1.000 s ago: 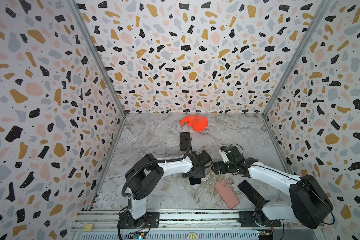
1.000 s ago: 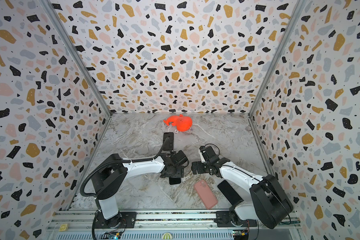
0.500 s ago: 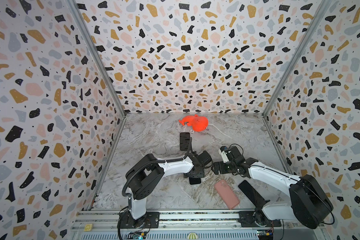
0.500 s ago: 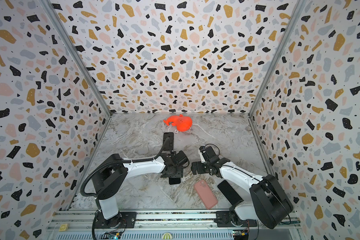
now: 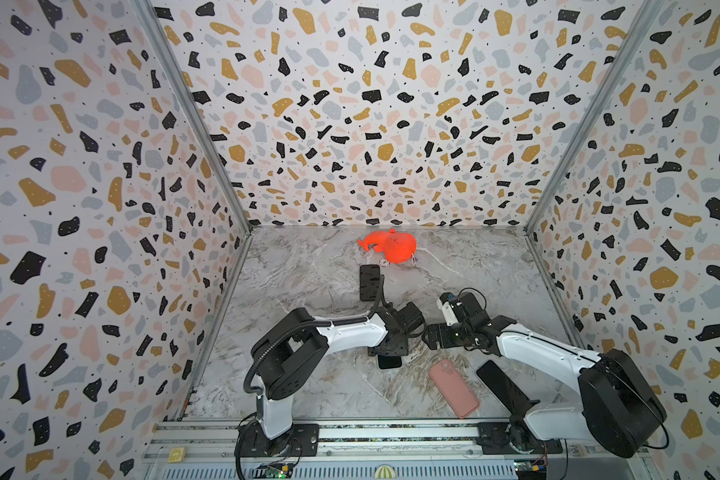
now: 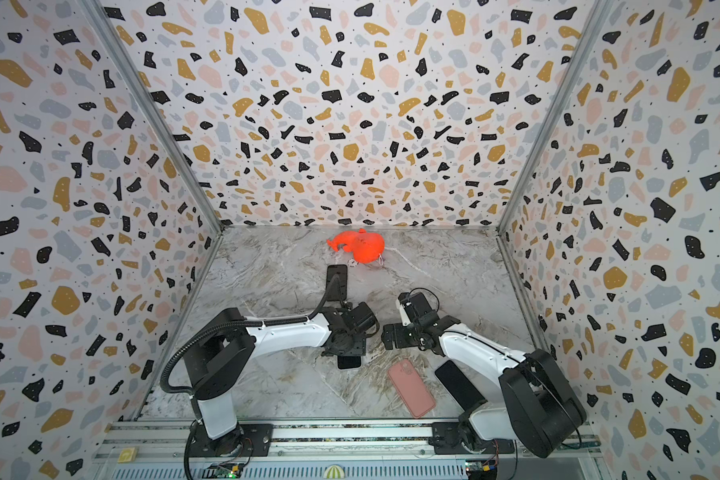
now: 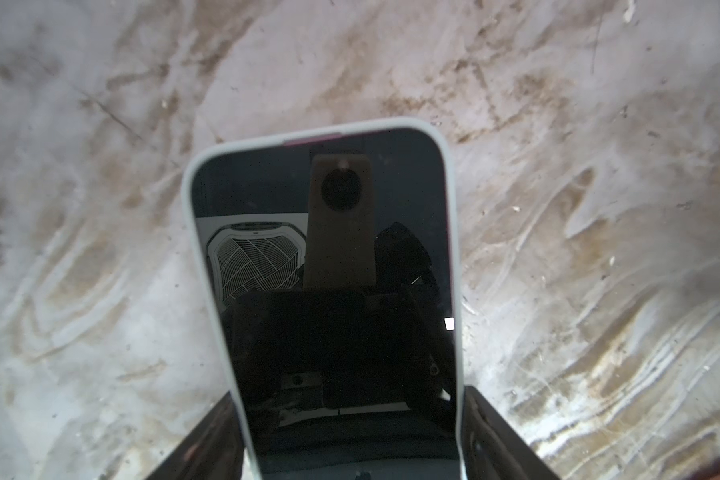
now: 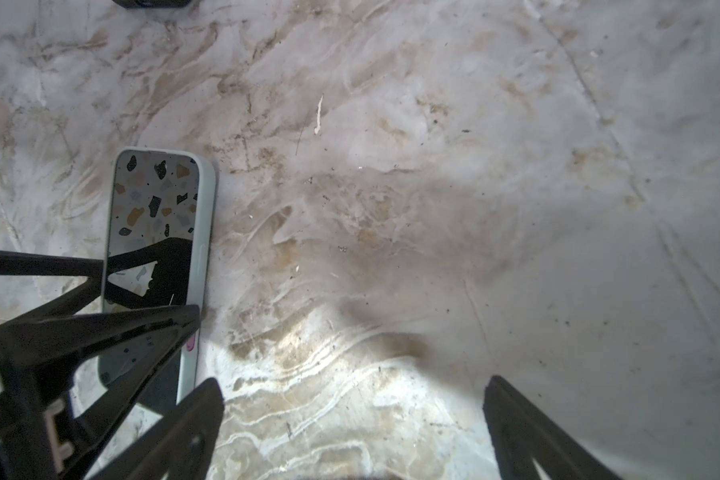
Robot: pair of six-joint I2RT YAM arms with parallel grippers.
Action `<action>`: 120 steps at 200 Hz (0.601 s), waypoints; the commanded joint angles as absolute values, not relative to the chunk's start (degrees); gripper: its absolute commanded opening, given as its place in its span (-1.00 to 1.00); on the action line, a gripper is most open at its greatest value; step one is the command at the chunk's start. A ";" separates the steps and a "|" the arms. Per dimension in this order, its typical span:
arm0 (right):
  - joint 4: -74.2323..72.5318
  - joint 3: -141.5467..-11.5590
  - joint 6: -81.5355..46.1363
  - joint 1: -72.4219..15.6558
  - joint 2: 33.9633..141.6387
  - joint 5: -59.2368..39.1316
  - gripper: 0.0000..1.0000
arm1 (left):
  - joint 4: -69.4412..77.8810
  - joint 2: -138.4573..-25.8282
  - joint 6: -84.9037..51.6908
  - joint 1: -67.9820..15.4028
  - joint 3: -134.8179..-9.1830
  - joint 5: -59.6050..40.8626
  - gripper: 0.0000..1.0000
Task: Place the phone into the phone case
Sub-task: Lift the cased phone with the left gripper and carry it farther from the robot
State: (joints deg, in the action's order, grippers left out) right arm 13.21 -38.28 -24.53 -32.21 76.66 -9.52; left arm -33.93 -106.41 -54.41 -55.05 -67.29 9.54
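in both top views the left pincer [image 5: 388, 351] [image 6: 346, 351] points down at the marbled table [image 5: 325, 386] [image 6: 283, 382] near the middle front. the near end of the phone [image 5: 390, 363] [image 6: 348, 363] pokes out from under it. the right pincer [image 5: 428, 338] [image 6: 387, 336] hangs just beside it on the right, apart from the phone, with its tips turned toward the left arm. nearer the front lies a pink slab [image 5: 454, 388] [image 6: 411, 388], phone-shaped and back up. just right of it is a black slab [image 5: 500, 384] [image 6: 458, 381] whose near end runs under the right arm. a second black slab [image 5: 370, 282] [image 6: 336, 277] lies farther back, with an orange thing [image 5: 391, 246] [image 6: 360, 248] beyond it by the back wall.

in the left wrist view the phone [image 7: 329, 270] lies flat on the table, dark screen up, seated in a pale case [image 7: 453, 249]. a thin red strip shows at the end away from the pincer, between rim and glass. the left pincer [image 7: 348, 397] grips the phone. its fingers [image 7: 495, 432] sit against the case's two long sides and no gap shows.

in the right wrist view the right pincer [image 8: 352, 384] stands wide open and holds nothing. only bare table [image 8: 433, 208] lies between its fingers [image 8: 524, 428]. the phone [image 8: 154, 199] in its pale case [image 8: 206, 216] lies outside that span, its screen mirroring the speckled wall. the left pincer's fingers [image 8: 142, 328] flank it.
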 commanded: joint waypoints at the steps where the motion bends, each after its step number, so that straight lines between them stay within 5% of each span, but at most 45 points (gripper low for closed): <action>1: 13.07 -38.39 -24.98 -32.07 76.55 -9.45 0.98 | -37.63 -106.00 -52.23 -54.99 -66.27 12.76 0.36; 120: 13.54 -39.37 -25.57 -32.00 76.81 -9.09 0.98 | -35.87 -105.38 -47.97 -54.45 -66.31 12.90 0.32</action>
State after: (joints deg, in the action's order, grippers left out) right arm 13.21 -38.30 -24.99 -32.21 76.84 -9.45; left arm -33.87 -106.30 -50.81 -55.00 -67.29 10.46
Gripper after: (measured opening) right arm 0.991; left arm 0.720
